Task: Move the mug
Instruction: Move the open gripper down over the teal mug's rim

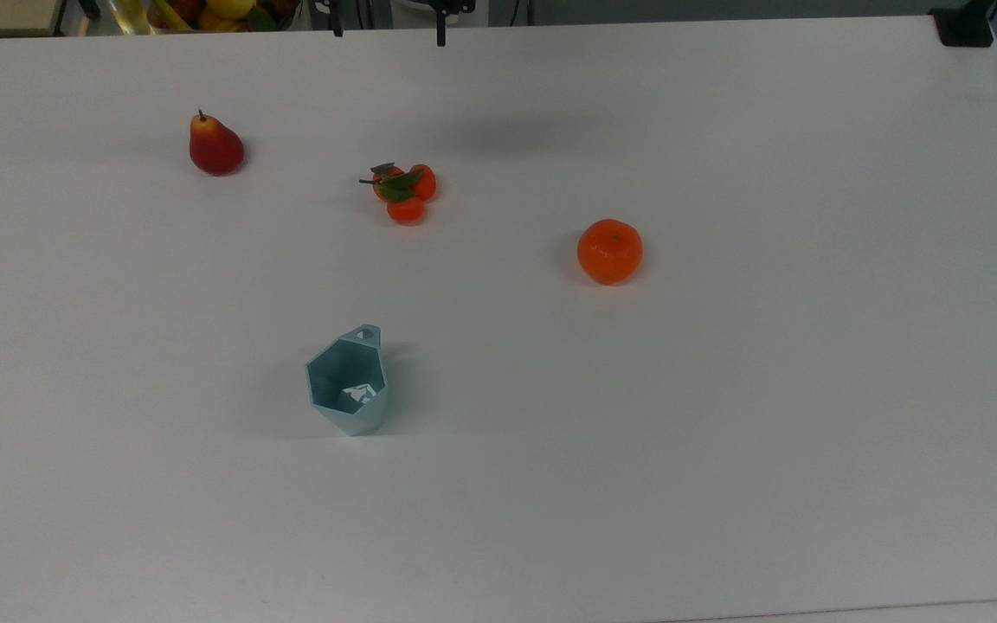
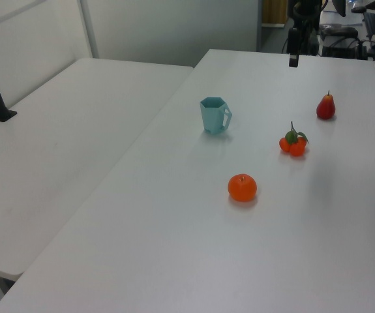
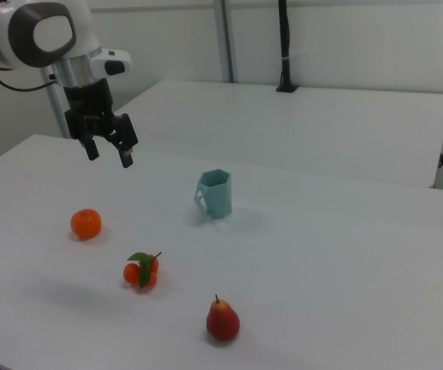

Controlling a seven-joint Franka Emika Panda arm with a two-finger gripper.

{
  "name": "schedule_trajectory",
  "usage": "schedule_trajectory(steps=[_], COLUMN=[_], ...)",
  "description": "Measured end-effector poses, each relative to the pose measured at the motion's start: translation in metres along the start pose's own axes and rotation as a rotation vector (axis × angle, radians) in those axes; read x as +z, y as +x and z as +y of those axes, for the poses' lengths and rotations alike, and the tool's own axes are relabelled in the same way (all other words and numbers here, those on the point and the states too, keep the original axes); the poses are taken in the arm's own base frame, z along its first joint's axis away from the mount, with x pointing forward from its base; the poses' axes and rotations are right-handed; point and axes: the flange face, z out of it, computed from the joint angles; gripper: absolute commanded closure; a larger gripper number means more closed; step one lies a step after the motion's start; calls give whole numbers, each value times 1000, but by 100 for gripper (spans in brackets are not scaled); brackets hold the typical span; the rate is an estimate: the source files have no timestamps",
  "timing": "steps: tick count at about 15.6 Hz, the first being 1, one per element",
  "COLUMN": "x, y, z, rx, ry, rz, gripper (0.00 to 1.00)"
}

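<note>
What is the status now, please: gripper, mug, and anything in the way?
Gripper open, empty, high above the table. Mug upright, untouched, apart from the fruit. Nothing lies below the gripper; nothing crowds the mug.

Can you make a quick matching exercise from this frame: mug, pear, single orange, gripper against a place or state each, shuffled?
Column 1:
1. mug
2. pear
3. single orange
4. gripper

Column 2:
A. red, farthest toward the top view's left
B. raised above the table, fingers apart
C. upright, pale teal
D. farthest toward the top view's right of the objects

Pairs: 1-C, 2-A, 3-D, 4-B
</note>
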Motion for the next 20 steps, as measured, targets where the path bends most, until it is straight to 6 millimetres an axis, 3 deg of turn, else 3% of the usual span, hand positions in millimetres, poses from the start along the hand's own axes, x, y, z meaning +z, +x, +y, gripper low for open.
schedule_trajectory(steps=[12, 15, 20], x=[7, 12, 40], y=[4, 18, 51], z=[2, 5, 6], rx=[5, 13, 85], ry=[-1, 1, 5], rz=[-3, 51, 142], gripper=[0, 0, 0])
